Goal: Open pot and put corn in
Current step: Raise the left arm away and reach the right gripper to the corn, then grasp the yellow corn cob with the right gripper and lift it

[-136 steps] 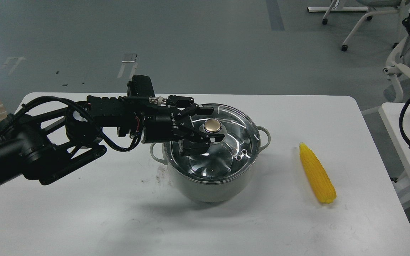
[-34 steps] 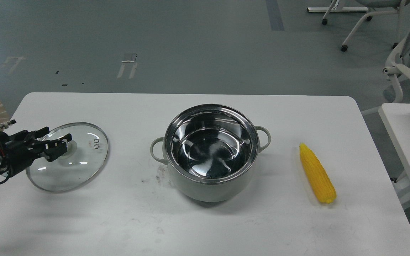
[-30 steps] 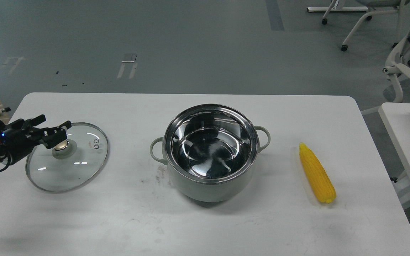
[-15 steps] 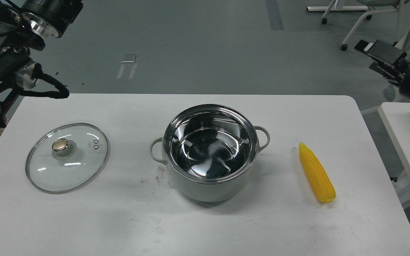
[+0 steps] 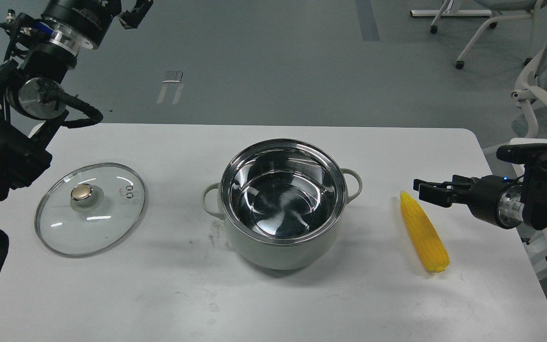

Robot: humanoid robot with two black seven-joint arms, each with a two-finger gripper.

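Note:
The pot [image 5: 280, 247] stands uncovered in the middle of the table, and its shiny steel inside is empty. The corn [image 5: 423, 231] lies on the table to its right, pointed end away from me. My right gripper [image 5: 426, 192] comes in low from the right; its fingers are wide apart and sit just above and beside the cob's pointed end, holding nothing. My left arm is raised at the top left. Only one finger of the left gripper [image 5: 136, 12] shows at the frame's top edge, far from the pot.
The glass lid [image 5: 107, 223] with its gold knob [image 5: 81, 192] lies flat on the table at the left. A second white table [image 5: 523, 141] and rolling chairs [image 5: 546, 71] stand to the right, beyond the table edge.
The left gripper let go of the lid on the table at the left, and the arm rose to the top left. The right arm came down from the upper right to the corn's tip.

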